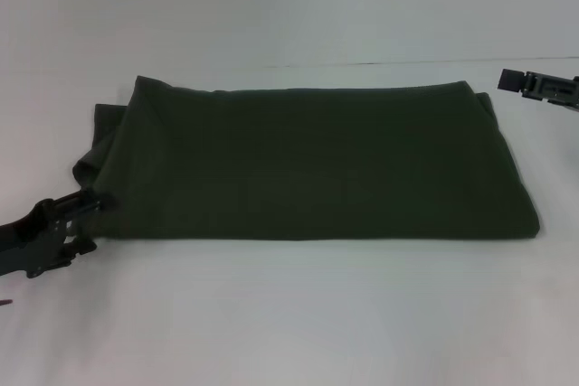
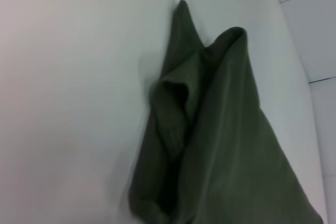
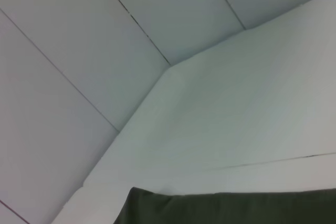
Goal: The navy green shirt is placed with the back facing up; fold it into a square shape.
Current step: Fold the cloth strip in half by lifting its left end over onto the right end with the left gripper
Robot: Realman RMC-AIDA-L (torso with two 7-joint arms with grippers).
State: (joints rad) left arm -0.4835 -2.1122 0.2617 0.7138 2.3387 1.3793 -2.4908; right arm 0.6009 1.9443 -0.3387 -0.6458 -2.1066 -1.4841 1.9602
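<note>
Though the shirt (image 1: 308, 164) lies in plain sight at the middle of the table (image 1: 289, 314), we see only its plain dark green side. It is folded into a broad band running left to right, with a neat straight near edge. At its left end a loose flap or sleeve sticks out past the main fold and curls up; the left wrist view shows that end (image 2: 210, 140) as bunched, rolled layers rising to two points. How many layers are stacked we cannot tell. Any lettering is hidden from us.

We find the left gripper (image 1: 77, 219) at the shirt's near left corner, low on the table, its upper fingertip touching the cloth edge. The jaws are wide open and hold no fabric. Its arm is cut off at the picture's edge.

We note the right gripper (image 1: 511, 80) beyond the shirt's far right corner, apart from the cloth, mostly out of frame. Its jaw state we cannot make out. The right wrist view catches only a strip of shirt edge (image 3: 226, 208).
</note>
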